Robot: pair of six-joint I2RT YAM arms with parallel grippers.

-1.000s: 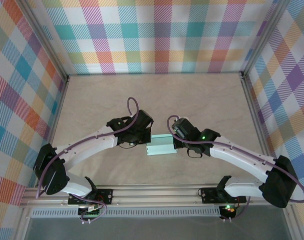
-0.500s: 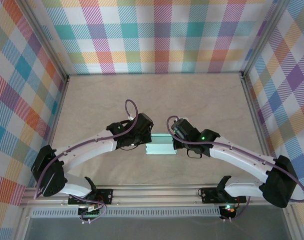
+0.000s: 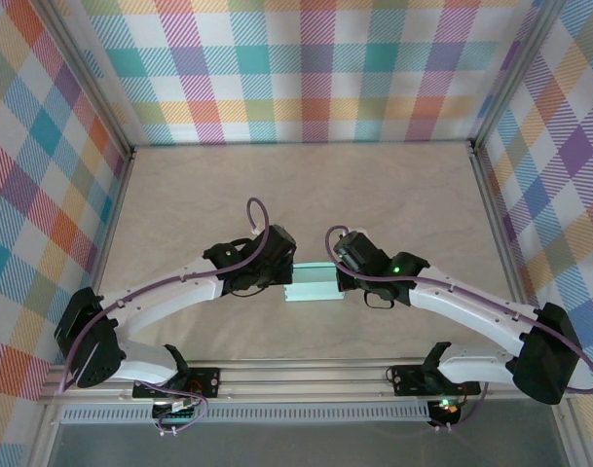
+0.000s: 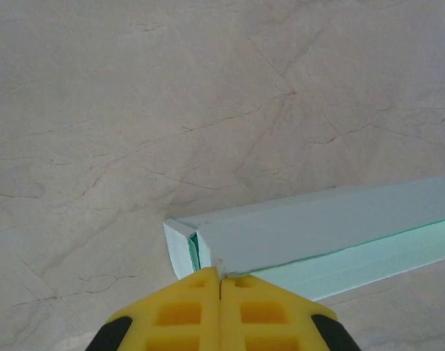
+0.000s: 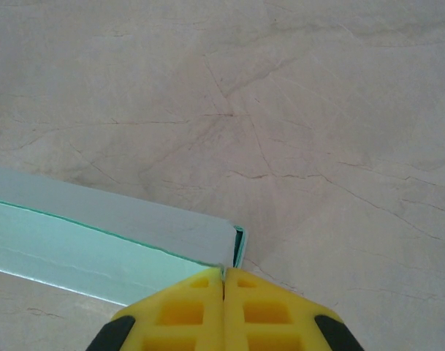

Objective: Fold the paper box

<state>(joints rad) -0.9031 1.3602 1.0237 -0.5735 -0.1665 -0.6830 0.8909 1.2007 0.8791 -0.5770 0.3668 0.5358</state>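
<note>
Left of centre in the overhead view, the left end effector [image 3: 280, 275] sits at the left end of the paper box [image 3: 313, 283]. In its wrist view, the yellow fingers [image 4: 185, 311] are pressed together with no gap, their tips touching the box's corner [image 4: 221, 269]. I cannot tell whether any card is nipped between them.

The box lies on the desk [image 3: 306, 195] in the middle of the frame, already formed into a long, shallow rectangle. Its top panel is down, and a thin darker seam runs along the near edge. At the left end a small flap stands slightly ajar.

Right of centre, the right end effector [image 3: 343, 276] is likewise closed tight, its tips [image 5: 223, 274] at the box's right corner.

The folding looks nearly finished. What probably remains is pressing the lid flush and seating the end flaps.
</note>
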